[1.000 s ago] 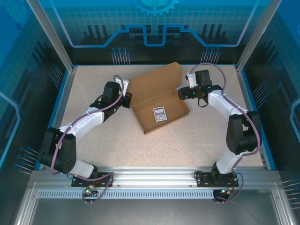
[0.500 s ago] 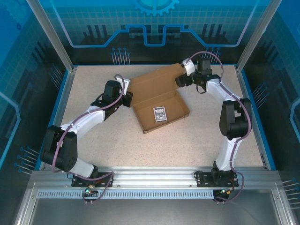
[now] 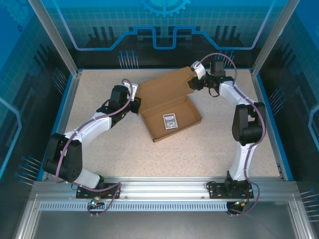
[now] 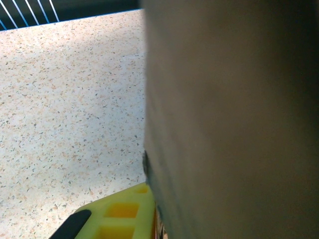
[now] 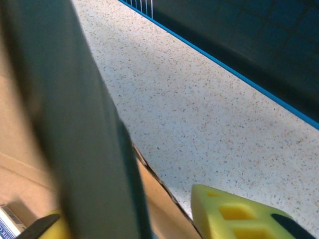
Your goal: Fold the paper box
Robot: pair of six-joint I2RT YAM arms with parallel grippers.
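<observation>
Brown box (image 3: pixel 167 92): one, lid open | card (image 3: pixel 170 121): one, inside | left tool (image 3: pixel 135 104) astride lid's left edge | right tool (image 3: pixel 192 82) astride lid edge, grip unclear | desk (image 3: pixel 214 144): open room in front

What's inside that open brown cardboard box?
A small blue-and-white patterned card lies flat on the floor of the paper box, near the middle. The box's tilted-up lid covers the table just behind it, so anything there stays hidden.

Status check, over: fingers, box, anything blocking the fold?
Left gripper astride the paper box's lid, left edge. Right gripper astride the lid's far corner, grip unconfirmed. Lid open; small card lies in the tray.
</observation>
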